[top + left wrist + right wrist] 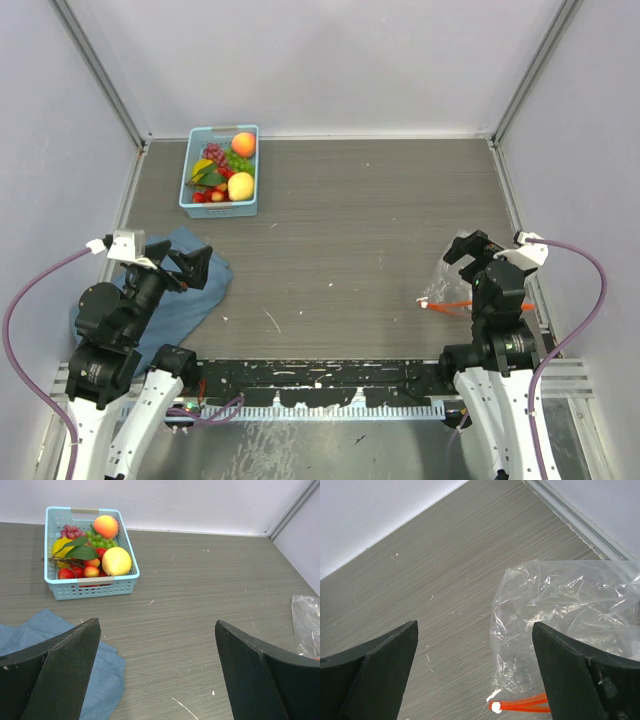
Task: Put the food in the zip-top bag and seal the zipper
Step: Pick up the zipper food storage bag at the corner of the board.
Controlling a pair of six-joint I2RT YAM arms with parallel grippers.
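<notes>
The food (226, 170) lies in a light blue basket (219, 209) at the far left: a peach (105, 526), a yellow fruit (116, 561), grapes and red berries. The clear zip-top bag (452, 278) lies crinkled at the right, its red-orange zipper (450, 305) along the near edge. My left gripper (184, 266) is open and empty over a blue cloth's edge. My right gripper (472, 250) is open and empty well above the bag (560, 615); the zipper's end (520, 706) shows between its fingers.
A blue cloth (170, 300) lies at the near left under the left arm and shows in the left wrist view (102, 685). Grey walls enclose the table on the left, the back and the right. A metal rail (580, 522) runs along the right wall.
</notes>
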